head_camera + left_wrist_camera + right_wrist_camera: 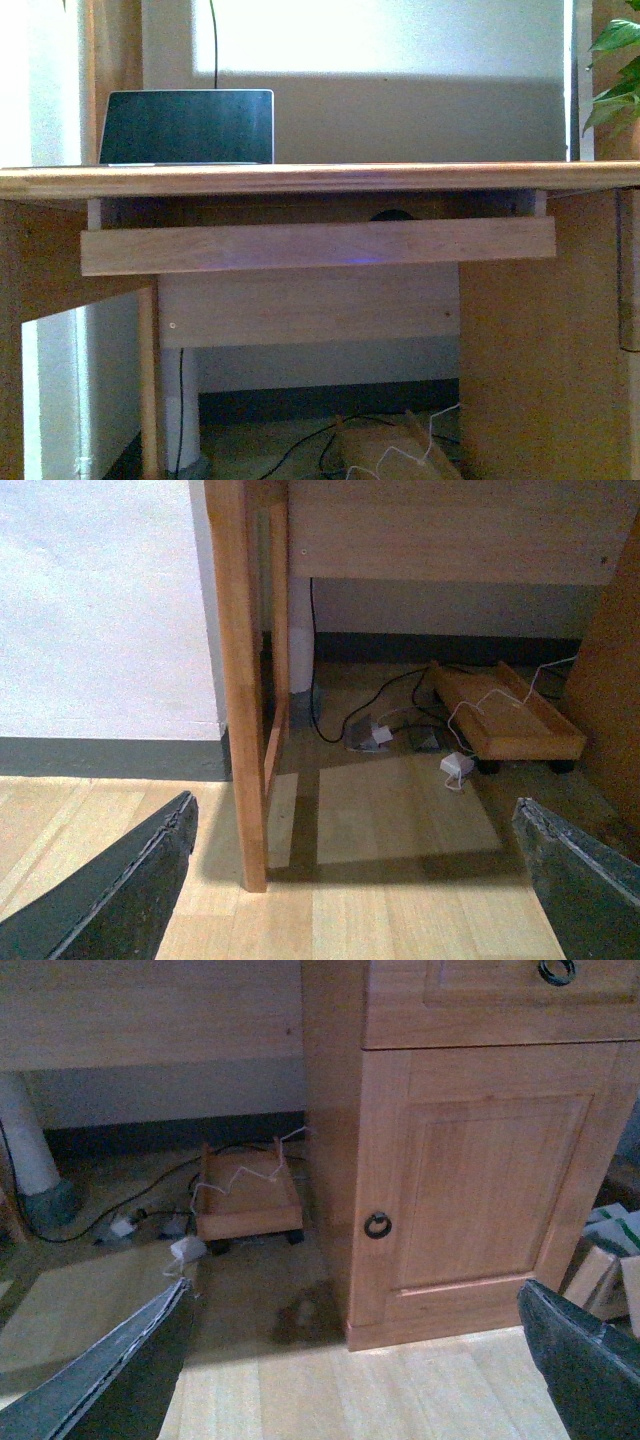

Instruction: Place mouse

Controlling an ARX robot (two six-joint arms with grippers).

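Front view: counter (300, 180) seen edge-on across the frame. Laptop (187, 127) upper left, lid up. Below the top, a pull-out shelf (318, 245) with a wooden front board. In the gap above that board, just right of centre, sits a small dark rounded hump, taken to be the mouse (391, 214). Only its upper arc shows, so its seat on the shelf is unconfirmed.

Left jaws: spread wide, nothing between them. The left wrist view shows a counter leg (240, 680), cables (330, 715) and floor.

Right jaws: likewise spread and empty, facing the cupboard door (480, 1190).

Mouse is well apart from both and appears in neither wrist view. Neither arm shows in the front view.

Step judged: reach not yet begun. Raise one arm to shelf height, enter the narrow gap level, and straddle the mouse across its short axis. Mind clearance under the counter top.
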